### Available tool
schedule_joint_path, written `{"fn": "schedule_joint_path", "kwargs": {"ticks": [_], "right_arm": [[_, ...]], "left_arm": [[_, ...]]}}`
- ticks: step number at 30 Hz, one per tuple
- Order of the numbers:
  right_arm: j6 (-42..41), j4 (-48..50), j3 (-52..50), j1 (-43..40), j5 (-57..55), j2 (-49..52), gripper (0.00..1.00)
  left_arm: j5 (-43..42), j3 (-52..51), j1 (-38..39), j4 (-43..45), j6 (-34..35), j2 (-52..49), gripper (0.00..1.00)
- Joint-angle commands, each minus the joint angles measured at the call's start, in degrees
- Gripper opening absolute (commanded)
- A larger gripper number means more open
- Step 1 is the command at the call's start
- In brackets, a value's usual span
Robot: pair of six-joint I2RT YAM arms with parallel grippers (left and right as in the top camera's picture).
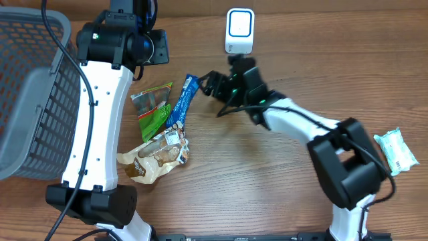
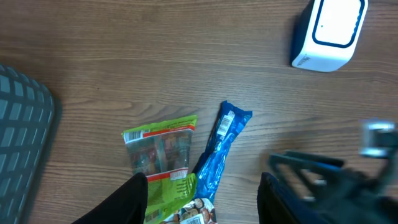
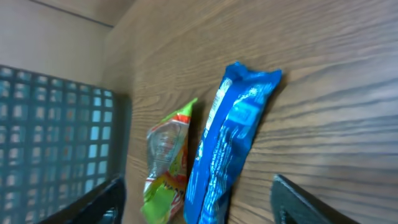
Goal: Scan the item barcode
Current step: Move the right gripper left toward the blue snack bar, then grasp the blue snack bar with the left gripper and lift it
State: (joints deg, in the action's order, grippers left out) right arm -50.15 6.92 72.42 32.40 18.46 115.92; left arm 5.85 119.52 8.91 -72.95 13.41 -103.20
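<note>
A blue snack packet [image 1: 180, 102] lies on the wooden table, its barcode end [image 2: 225, 122] pointing toward the white scanner [image 1: 239, 30]. My right gripper [image 1: 212, 90] hovers just right of the packet's top end. It is open, and the blue packet [image 3: 230, 149] lies on the table below its fingers [image 3: 102, 199], not between them. My left gripper [image 2: 202, 199] hangs open above the packets with nothing in it. The scanner [image 2: 329, 34] also shows at the top right of the left wrist view.
A green packet [image 1: 152, 107] lies beside the blue one, and a cookie bag [image 1: 157, 154] lies below both. A grey mesh basket [image 1: 33, 100] fills the left side. A white packet [image 1: 396, 148] lies at the far right.
</note>
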Motion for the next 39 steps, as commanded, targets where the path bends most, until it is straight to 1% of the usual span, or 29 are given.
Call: {"fn": "schedule_joint_path", "kwargs": {"ticks": [1, 3, 7, 12, 14, 17, 18, 19, 20, 21, 23, 25, 28, 31, 33, 34, 37, 39], "right_arm": [[-4.1, 4.1, 0.2, 3.2, -7.1, 3.2, 0.71], [-4.1, 6.4, 0.2, 4.8, -8.2, 4.7, 0.68], [-4.1, 6.8, 0.2, 7.4, -12.9, 6.7, 0.68], [-4.1, 8.0, 0.6, 9.4, -13.3, 9.8, 0.64], [-4.1, 8.0, 1.5, 10.0, -13.2, 11.4, 0.62], [-4.1, 6.9, 2.4, 10.4, -12.8, 13.0, 0.62], [-4.1, 6.2, 2.4, 10.3, -12.8, 13.0, 0.62], [-4.1, 5.8, 2.4, 9.9, -12.8, 12.9, 0.66], [-4.1, 5.6, 2.5, 8.9, -11.8, 12.2, 0.69], [-4.1, 5.2, 2.5, 7.7, -10.8, 11.4, 0.70], [-3.6, 3.0, 2.5, 3.6, -7.5, 8.3, 0.71], [-2.3, 0.0, 2.5, -1.4, -3.0, 5.1, 0.73], [0.4, -3.8, 2.5, -9.9, 5.4, 1.0, 0.73], [3.6, -5.0, 2.5, -16.3, 13.4, 0.0, 0.73], [5.2, -6.2, 2.4, -19.1, 16.8, 0.0, 0.73], [7.3, -8.4, 2.4, -20.6, 17.4, 0.0, 0.74], [8.7, -9.9, 2.4, -21.4, 17.6, 0.0, 0.75], [8.7, -9.5, 2.4, -21.4, 17.6, 0.0, 0.77]], "left_arm": [[0.1, 0.5, 0.0, -0.1, 1.0, -0.7, 0.50], [0.1, 0.5, 0.0, -0.1, 1.0, -0.8, 0.51], [-0.2, 0.5, 0.0, -0.1, 1.0, -1.7, 0.52], [-1.5, 0.4, 0.0, -0.5, 1.0, -4.0, 0.52], [-1.4, 0.4, 0.0, -0.5, 1.0, -5.2, 0.50], [-1.5, 0.4, 0.0, -0.5, 1.0, -6.7, 0.49], [-2.1, 0.4, 0.0, -0.6, 1.0, -7.3, 0.47], [-3.0, 0.4, 0.0, -0.7, 1.0, -8.1, 0.44], [-4.2, 0.4, 0.1, -1.1, 1.0, -8.9, 0.39], [-5.0, 0.4, 0.2, -1.7, 1.0, -9.6, 0.36], [-6.9, 0.4, 0.2, -3.5, 1.0, -11.8, 0.33], [-8.5, 0.4, 0.2, -5.4, 1.0, -14.0, 0.34], [-10.0, 0.4, 0.2, -8.5, 0.8, -17.3, 0.36], [-11.0, -0.1, 0.3, -10.5, 0.7, -19.8, 0.35], [-12.0, -1.5, 0.5, -10.3, 0.0, -20.9, 0.35], [-12.7, -3.4, 0.5, -9.2, -0.5, -21.3, 0.35], [-15.0, -8.0, 0.5, -5.1, -3.4, -21.3, 0.34], [-14.4, -11.3, 0.5, -2.4, -4.0, -21.4, 0.35]]}}
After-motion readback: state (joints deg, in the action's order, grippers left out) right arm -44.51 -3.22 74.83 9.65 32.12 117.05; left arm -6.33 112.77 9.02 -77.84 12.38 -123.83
